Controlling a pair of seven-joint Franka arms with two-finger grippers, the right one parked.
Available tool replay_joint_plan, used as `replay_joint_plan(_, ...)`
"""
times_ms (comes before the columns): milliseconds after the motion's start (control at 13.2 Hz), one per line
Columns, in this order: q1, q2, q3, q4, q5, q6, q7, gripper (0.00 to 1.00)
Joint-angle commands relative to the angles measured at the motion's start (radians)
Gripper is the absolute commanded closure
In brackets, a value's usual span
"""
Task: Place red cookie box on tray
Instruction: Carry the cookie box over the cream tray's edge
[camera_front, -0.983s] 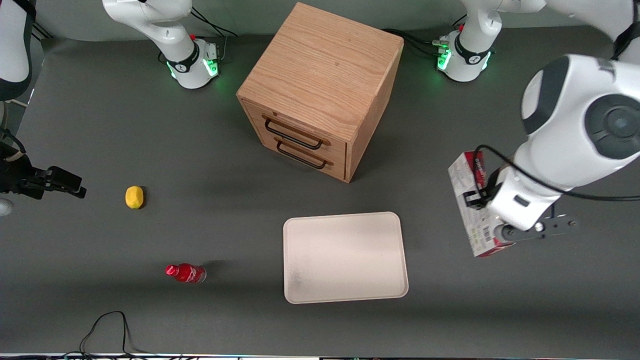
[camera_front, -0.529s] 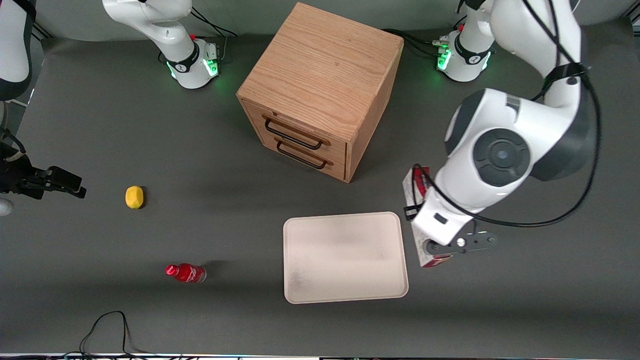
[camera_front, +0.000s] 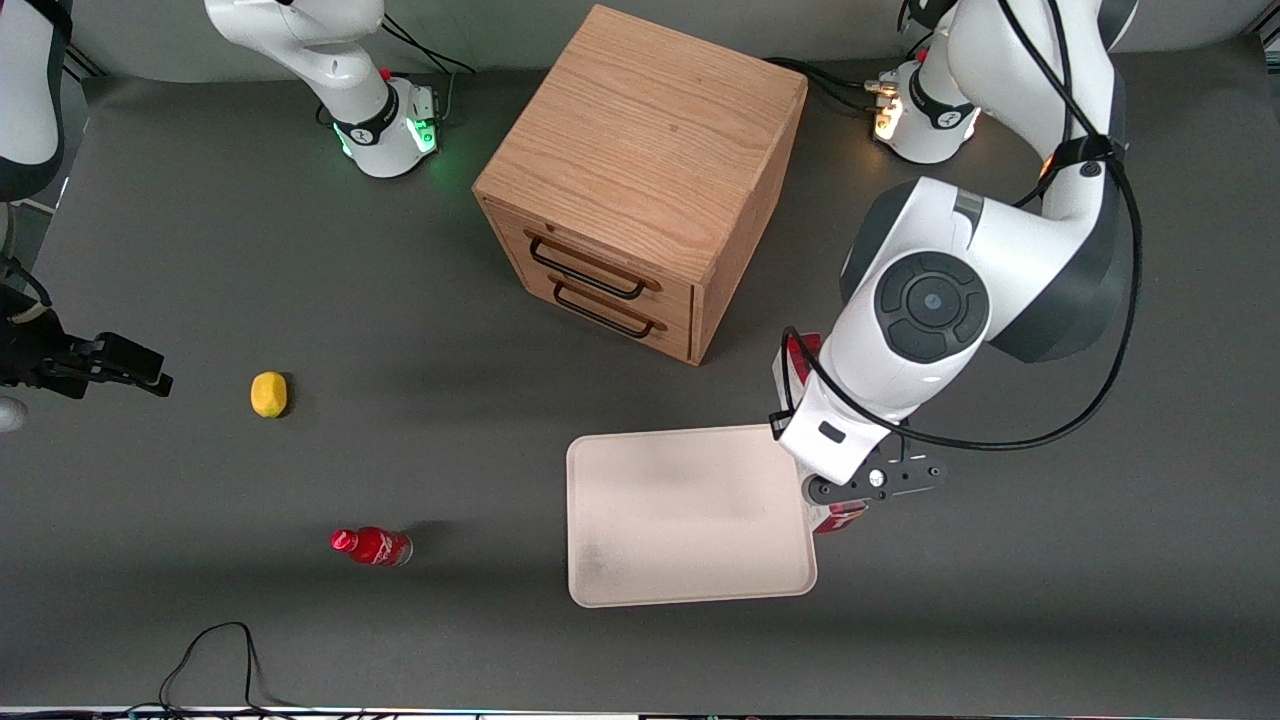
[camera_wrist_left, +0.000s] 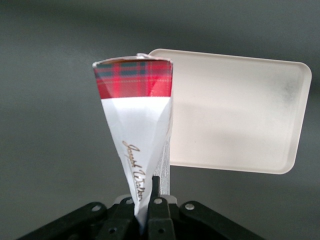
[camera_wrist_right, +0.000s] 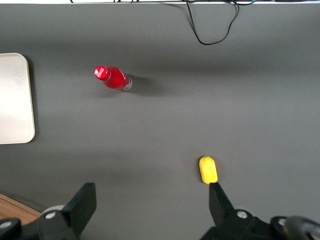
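Note:
My left gripper (camera_front: 838, 487) is shut on the red cookie box (camera_wrist_left: 135, 130), a long narrow carton with a red tartan end and white side panels. It holds the box in the air, hanging over the tray's edge toward the working arm's end. In the front view only the box's red ends (camera_front: 838, 518) show under the wrist. The cream-beige tray (camera_front: 680, 515) lies flat on the grey table with nothing on it; it also shows in the left wrist view (camera_wrist_left: 235, 115) and in the right wrist view (camera_wrist_right: 14, 100).
A wooden drawer cabinet (camera_front: 640, 175) stands farther from the front camera than the tray. A small red bottle (camera_front: 372, 546) and a yellow lemon (camera_front: 268, 394) lie toward the parked arm's end. A black cable (camera_front: 215, 650) loops at the table's near edge.
My left gripper has carried the red cookie box sideways from the working arm's end of the table to the tray's edge. Nothing else has moved.

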Motion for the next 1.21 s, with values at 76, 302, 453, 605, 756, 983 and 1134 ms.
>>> replay_joint_plan(76,0.002,0.073,0.005,0.011,0.008,0.072,-0.02,1.0)
replay_joint_plan(302,0.008,0.105,0.005,-0.075,0.006,0.189,-0.021,1.0)
replay_joint_plan(453,0.008,0.138,0.005,-0.089,0.005,0.215,-0.021,1.0)
replay_joint_plan(605,0.008,0.177,0.005,-0.101,0.005,0.259,-0.02,1.0)
replay_joint_plan(756,0.008,0.205,0.005,-0.115,0.006,0.301,-0.015,1.0)
replay_joint_plan(983,0.005,0.231,0.005,-0.139,0.014,0.353,-0.001,1.0)
replay_joint_plan(1134,0.002,0.247,0.005,-0.139,0.023,0.368,-0.001,1.0)
